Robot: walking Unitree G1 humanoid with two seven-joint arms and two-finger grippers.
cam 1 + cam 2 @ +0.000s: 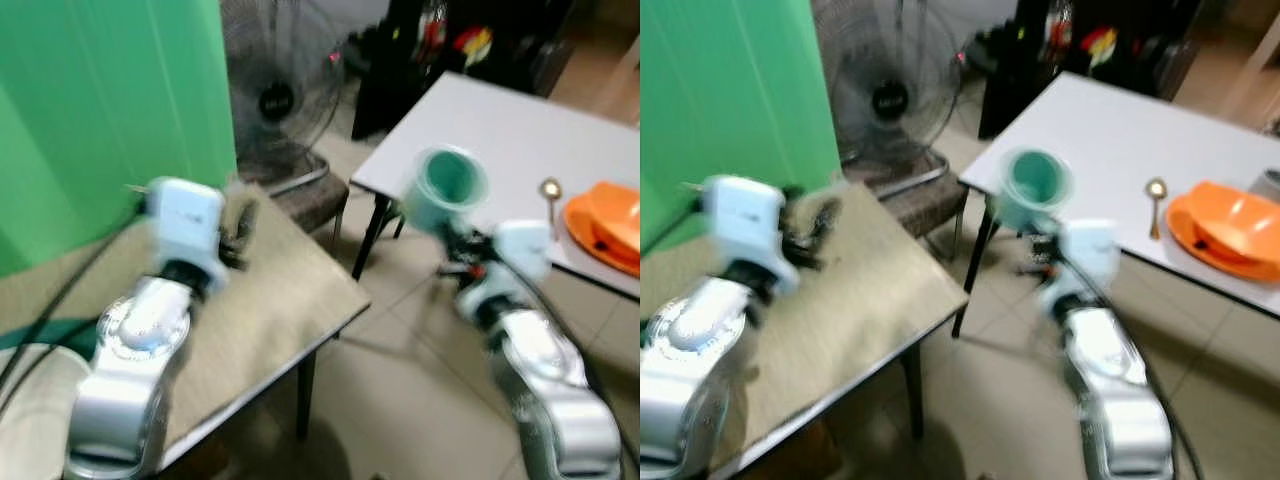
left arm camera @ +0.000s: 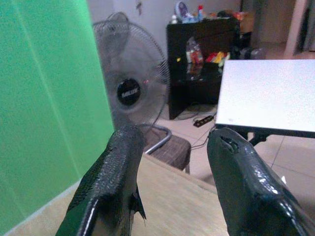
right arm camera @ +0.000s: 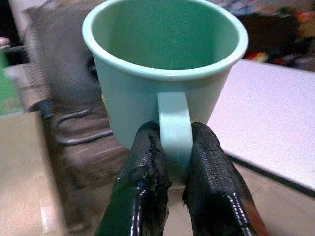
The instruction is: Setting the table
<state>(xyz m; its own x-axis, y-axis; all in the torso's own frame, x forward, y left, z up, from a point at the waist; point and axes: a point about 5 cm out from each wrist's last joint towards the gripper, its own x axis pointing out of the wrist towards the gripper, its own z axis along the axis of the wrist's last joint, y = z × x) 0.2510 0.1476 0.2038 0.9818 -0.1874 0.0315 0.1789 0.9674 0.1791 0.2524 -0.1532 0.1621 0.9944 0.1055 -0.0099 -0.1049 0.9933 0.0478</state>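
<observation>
Tiled floor runs between two tables, with a green screen (image 1: 110, 110) at the far left and a standing fan (image 1: 278, 95) behind it. Nearest on the left is a tan worktop (image 1: 280, 300); on the right stands a white worktop (image 1: 1140, 150), which already carries an orange plate (image 1: 1200, 240) with an orange bowl (image 1: 1240, 215) on it and a spoon (image 1: 1156, 205) just beside the plate on its left.

Between the tables, above the floor and near the white worktop's left corner, the right gripper (image 3: 174, 162) carries a mug (image 3: 165, 64). Its jaws are clenched on the mug's handle, one finger either side of the loop, with the mug roughly upright and its mouth open toward the camera. The left gripper (image 2: 172, 182) hovers over the tan worktop, jaws released and spread with nothing between them.

Judging by its thick wall and rolled rim, the mug is probably rigid plastic or melamine: light, stiff, not easily broken, but smooth enough to swivel in a pinch. The handle is a fair place to hold it, though the body hangs off to one side of the grip, so it may tip if jolted.

It is pale mint green, darker teal inside, tapering downward, with a broad flat handle, and looks empty.
</observation>
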